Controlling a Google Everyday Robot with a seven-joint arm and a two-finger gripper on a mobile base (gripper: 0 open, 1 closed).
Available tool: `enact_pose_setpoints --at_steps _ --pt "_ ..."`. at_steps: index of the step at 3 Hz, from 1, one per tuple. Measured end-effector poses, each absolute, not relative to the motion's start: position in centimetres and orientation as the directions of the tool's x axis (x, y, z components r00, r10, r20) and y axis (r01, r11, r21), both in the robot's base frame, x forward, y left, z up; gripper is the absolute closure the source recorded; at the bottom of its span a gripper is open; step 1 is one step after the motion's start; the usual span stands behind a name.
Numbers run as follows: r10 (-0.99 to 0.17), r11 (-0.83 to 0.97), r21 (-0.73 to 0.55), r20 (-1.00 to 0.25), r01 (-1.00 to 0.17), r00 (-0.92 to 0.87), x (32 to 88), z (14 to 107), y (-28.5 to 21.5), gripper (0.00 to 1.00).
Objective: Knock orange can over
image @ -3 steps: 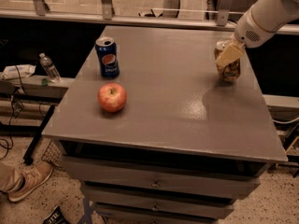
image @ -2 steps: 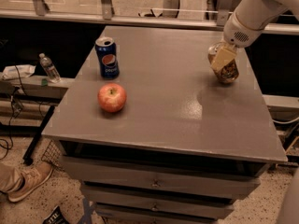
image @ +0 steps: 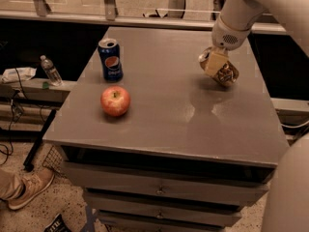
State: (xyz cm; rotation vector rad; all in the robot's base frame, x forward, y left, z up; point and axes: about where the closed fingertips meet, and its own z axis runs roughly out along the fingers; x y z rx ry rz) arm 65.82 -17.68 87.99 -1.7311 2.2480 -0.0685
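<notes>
The orange can (image: 221, 69) is golden-orange with pale markings. It sits at the back right of the grey table (image: 164, 124), tipped far over with its silver top pointing up and to the left. My gripper (image: 216, 51) is at the end of the white arm that comes down from the upper right. It is right at the can's raised top end and looks to be touching it.
A blue Pepsi can (image: 110, 59) stands upright at the back left, with a red apple (image: 115, 101) in front of it. A water bottle (image: 50, 70) stands on a low shelf left of the table. A shoe (image: 26, 187) is on the floor at lower left. The table's drawers (image: 159, 190) face the camera.
The arm has swung left and down over the can. The can has gone from nearly upright to strongly tilted, its top leaning left.
</notes>
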Motion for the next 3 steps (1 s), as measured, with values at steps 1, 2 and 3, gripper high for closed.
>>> enact_pose_setpoints --at_steps 1,2,3 --pt "-0.957 0.223 -0.190 -0.228 -0.956 -0.178 65.9 87.3 -15.5 1.00" --pt "-0.956 0.189 -0.149 -0.254 -0.971 -0.147 66.0 86.0 -13.8 1.00" --pt "-0.952 0.172 -0.103 -0.273 -0.980 -0.138 66.1 84.4 -12.9 1.00"
